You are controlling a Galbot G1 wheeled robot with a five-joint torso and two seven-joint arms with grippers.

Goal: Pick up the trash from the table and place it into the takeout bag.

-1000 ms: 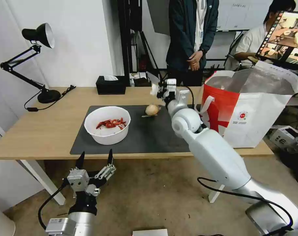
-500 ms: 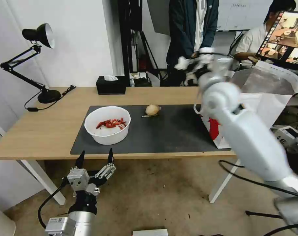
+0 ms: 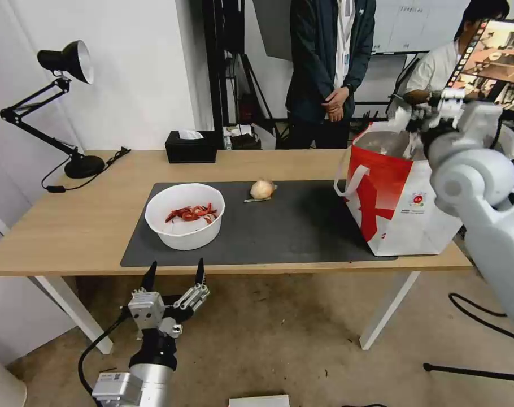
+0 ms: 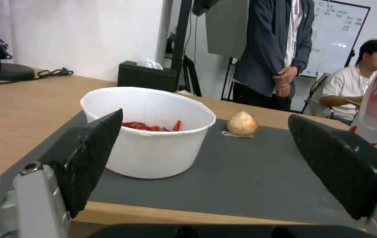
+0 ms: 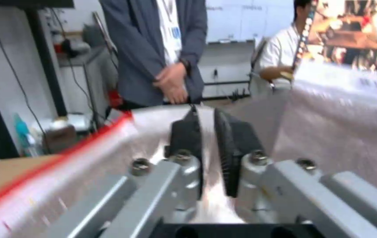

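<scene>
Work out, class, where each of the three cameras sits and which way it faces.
Head view: high on the robot, looking down at the table; left gripper low, right gripper above the takeout bag.
Left wrist view: above table height, facing the white bowl between its open fingers.
Right wrist view: over the bag's foil lining, fingers nearly closed.
Head and left wrist views share the bowl and beige ball.
</scene>
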